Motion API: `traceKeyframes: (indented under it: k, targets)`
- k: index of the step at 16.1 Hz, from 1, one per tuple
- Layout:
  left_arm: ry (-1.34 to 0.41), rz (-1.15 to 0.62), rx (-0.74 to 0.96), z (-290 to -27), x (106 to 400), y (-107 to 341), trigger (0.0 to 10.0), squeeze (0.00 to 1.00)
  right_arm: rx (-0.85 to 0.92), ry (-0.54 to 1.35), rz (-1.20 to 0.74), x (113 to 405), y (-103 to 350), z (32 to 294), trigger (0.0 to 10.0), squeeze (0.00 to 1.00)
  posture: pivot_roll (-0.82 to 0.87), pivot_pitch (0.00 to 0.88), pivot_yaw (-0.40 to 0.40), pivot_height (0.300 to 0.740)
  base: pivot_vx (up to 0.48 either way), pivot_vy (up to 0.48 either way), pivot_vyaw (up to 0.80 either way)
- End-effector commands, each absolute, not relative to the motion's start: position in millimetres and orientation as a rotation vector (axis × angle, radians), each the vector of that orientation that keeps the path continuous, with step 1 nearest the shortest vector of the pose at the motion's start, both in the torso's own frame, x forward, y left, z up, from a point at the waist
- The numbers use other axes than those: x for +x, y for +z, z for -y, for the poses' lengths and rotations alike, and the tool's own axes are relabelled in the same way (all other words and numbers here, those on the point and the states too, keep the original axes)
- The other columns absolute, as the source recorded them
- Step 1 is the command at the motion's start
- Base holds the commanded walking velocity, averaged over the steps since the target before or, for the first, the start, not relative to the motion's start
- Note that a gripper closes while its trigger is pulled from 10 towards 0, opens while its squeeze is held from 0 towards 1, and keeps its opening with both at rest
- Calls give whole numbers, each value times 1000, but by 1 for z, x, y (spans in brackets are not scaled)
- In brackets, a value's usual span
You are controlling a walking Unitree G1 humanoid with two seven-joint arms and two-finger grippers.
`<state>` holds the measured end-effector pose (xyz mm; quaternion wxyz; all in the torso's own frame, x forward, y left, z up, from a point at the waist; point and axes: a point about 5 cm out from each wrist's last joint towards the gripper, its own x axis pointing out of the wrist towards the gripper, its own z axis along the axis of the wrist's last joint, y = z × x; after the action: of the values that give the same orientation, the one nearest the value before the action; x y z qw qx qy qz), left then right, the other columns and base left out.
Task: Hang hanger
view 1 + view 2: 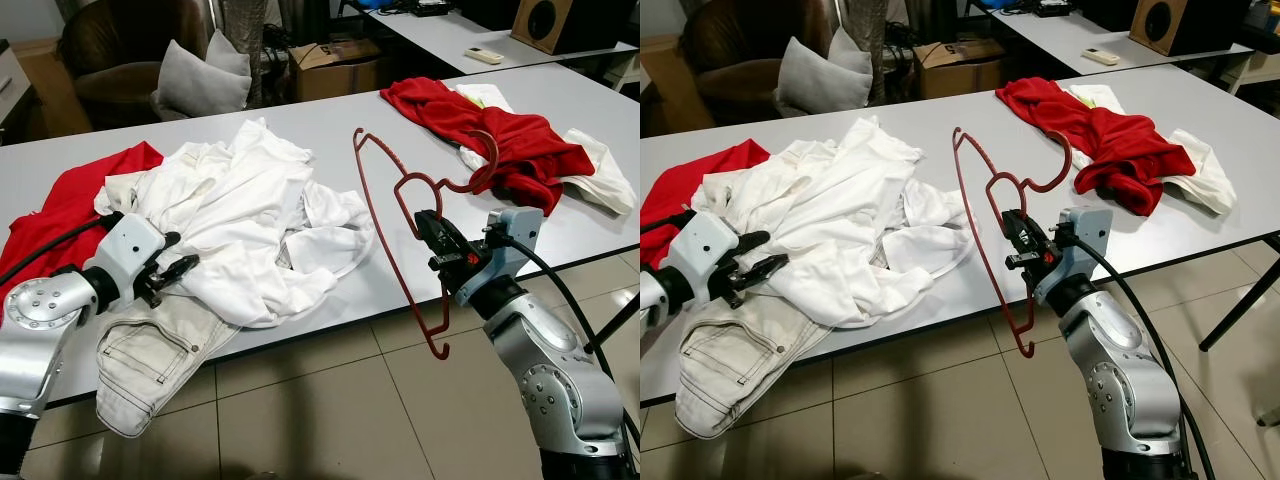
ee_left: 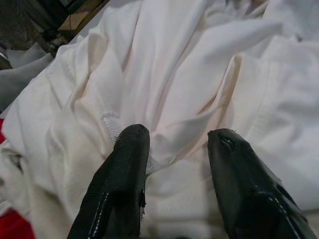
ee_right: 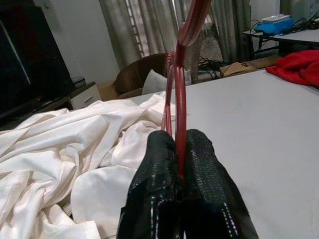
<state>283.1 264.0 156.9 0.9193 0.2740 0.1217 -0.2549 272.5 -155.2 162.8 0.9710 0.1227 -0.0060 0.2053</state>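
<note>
A long grey table [image 1: 330,130] carries 4 heaps of cloth. At 2 o'clock from the left gripper [image 1: 178,268] lies 1 big pile of white garments [image 1: 250,215]; at its 6 o'clock 1 pair of beige jeans [image 1: 150,355] droops over the table's near edge. At 9 o'clock of the pile sits 1 red cloth [image 1: 70,200], and at the table's 2 o'clock end a 2nd red garment [image 1: 500,135] lies over another white one [image 1: 605,175].

The left gripper has its 2 black fingers [image 2: 124,169] parted, nothing held, tips touching the white fabric at the pile's near edge.

The right gripper [image 1: 432,230] has its fingers pressed together on the wire of 1 red hanger [image 1: 385,225]. The hanger hangs in the air over the table's near edge, tilted, hook [image 1: 480,165] toward 2 o'clock near the red garment, its lower corner below the tabletop.

Behind the table: 1 brown armchair [image 1: 110,60] with 2 grey cushions [image 1: 200,80], 1 cardboard box [image 1: 335,65], and a 2nd table [image 1: 450,35] bearing 1 white remote [image 1: 484,55].
</note>
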Motion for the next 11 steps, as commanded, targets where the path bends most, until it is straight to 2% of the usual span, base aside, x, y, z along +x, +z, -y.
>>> traceKeyframes:
  k: [1,2,3,4,11]
  targets:
    - [-520,-272,596,-267,283,155,10000,0,246,412,27,271,165,155,10000,0,40,0,85,740,0,0,0]
    - [-512,-271,608,-267,284,154,4627,0,247,411,27,271,166,155,10000,0,42,0,84,740,0,0,0]
    - [-507,-268,615,-267,285,154,4627,0,247,410,28,271,166,155,10000,0,42,0,84,740,0,0,0]
    - [-484,-247,626,-269,287,156,0,0,249,407,28,271,166,155,10000,0,40,0,87,740,0,0,0]
    - [-511,-202,599,-267,288,160,0,0,247,401,30,273,166,155,10000,0,45,0,87,740,0,0,0]
